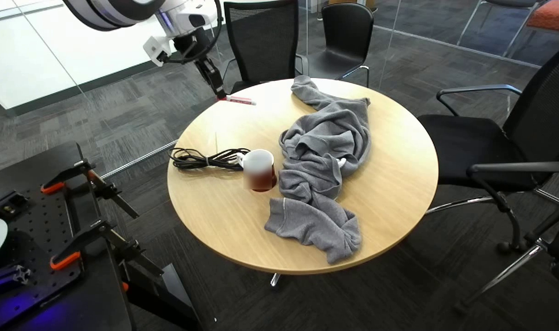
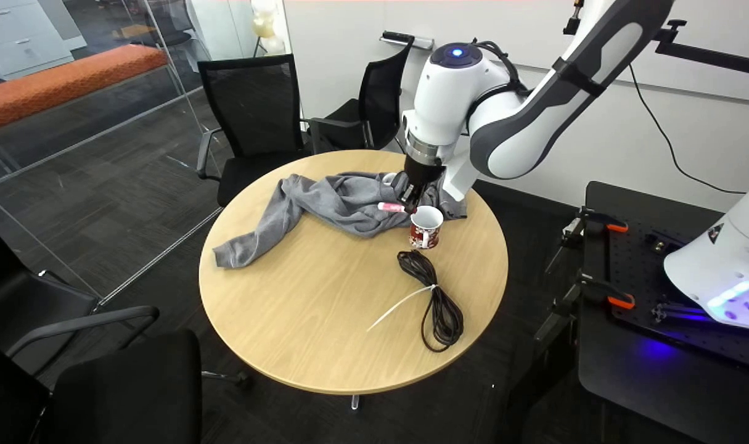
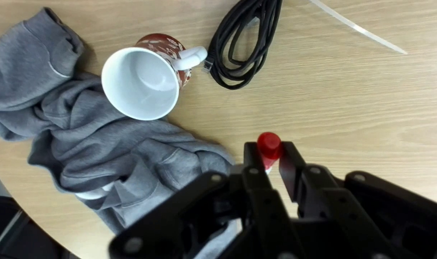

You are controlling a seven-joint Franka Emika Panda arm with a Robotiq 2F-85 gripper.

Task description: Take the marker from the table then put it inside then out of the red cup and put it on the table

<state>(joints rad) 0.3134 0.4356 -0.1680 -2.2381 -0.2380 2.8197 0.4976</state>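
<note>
My gripper (image 3: 268, 153) is shut on the marker (image 3: 268, 144), with the red cap end between the fingertips. In both exterior views, the gripper (image 1: 220, 95) (image 2: 410, 208) holds the marker (image 1: 240, 100) (image 2: 391, 207) roughly level, above the table (image 1: 224, 216) (image 2: 306, 314). The red cup (image 3: 141, 84) stands upright with its white inside open; nothing shows inside it in the wrist view. The cup (image 1: 263, 181) (image 2: 425, 237) also shows in both exterior views, its front partly blurred in one of them. The marker is apart from the cup, which lies up and left of the fingertips in the wrist view.
A crumpled grey cloth (image 1: 327, 138) (image 2: 343, 200) (image 3: 132, 162) lies on the table beside the cup. A black coiled cable (image 1: 208, 159) (image 2: 443, 317) (image 3: 240, 46) with a white tie (image 2: 399, 307) lies near the cup's handle. Black chairs (image 1: 472, 151) stand round the table.
</note>
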